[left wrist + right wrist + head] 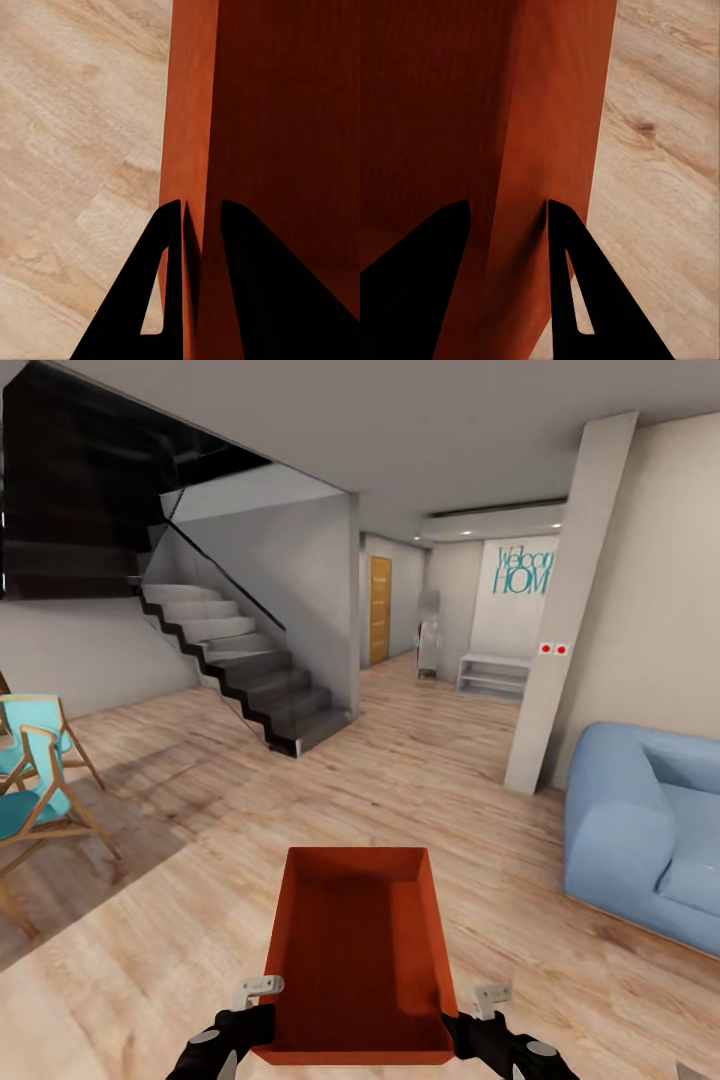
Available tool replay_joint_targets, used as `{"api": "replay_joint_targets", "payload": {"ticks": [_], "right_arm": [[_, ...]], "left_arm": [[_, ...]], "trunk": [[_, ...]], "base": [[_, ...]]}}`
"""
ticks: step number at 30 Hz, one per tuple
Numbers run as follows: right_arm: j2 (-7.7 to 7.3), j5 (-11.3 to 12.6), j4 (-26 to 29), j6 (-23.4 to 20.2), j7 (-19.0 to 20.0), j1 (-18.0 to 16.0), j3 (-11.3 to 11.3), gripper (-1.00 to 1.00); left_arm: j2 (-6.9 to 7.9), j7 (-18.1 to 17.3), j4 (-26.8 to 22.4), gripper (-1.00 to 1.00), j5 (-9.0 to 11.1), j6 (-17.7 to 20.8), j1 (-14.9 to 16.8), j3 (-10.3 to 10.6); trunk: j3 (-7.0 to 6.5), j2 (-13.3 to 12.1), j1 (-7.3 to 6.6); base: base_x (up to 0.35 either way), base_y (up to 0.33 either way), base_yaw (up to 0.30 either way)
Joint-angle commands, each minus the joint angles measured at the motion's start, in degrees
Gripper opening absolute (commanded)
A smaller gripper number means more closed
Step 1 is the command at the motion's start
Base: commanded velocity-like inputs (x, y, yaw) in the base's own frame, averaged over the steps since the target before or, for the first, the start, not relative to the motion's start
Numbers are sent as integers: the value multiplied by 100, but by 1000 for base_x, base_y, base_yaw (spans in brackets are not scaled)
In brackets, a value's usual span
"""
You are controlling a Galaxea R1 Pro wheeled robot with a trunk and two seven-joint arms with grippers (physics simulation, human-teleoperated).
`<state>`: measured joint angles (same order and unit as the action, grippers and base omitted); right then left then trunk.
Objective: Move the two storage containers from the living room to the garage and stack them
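Closest in, the orange-red rectangular storage container (360, 950) hangs between both arms above the light wood plank floor (150, 980) of the living room. The left gripper (201, 225) pinches the container's left wall, one black finger (161, 285) outside and one inside, nearly closed on the thin panel. The right gripper (506, 225) clamps the right wall the same way. Both holds sit at the near end, so the box's long axis runs straight forward from the robot and its weight lies ahead of the fingers; neither arm is nearer. Farther on, a blue sofa (640, 830) stands to the right and a teal wooden-framed chair (35, 770) to the left. Beyond are a grey staircase (240, 660) and an orange-brown door (380, 610) down the hallway, likely the heading for carrying it out.
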<state>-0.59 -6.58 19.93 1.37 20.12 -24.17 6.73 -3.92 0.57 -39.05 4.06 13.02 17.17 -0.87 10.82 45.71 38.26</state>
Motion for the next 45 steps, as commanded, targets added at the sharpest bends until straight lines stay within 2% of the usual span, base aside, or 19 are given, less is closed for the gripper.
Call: {"api": "replay_joint_targets", "payload": {"ticks": [1, 28, 45], "right_arm": [[85, -89, -15, 10, 59, 0, -32, -100], [85, -89, -15, 13, 54, 0, -32, -100], [85, -89, -15, 13, 54, 0, -32, -100]], "left_arm": [[-30, 22, -23, -100, 34, 34, 5, -18], [-30, 36, -23, -100, 34, 34, 5, -18], [-30, 48, -23, -100, 34, 34, 5, -18]], "trunk": [[8, 6, 5], [8, 6, 5], [-21, 6, 5]], "base": [[327, 0, 0], [327, -2, 0], [327, -113, -34]]}}
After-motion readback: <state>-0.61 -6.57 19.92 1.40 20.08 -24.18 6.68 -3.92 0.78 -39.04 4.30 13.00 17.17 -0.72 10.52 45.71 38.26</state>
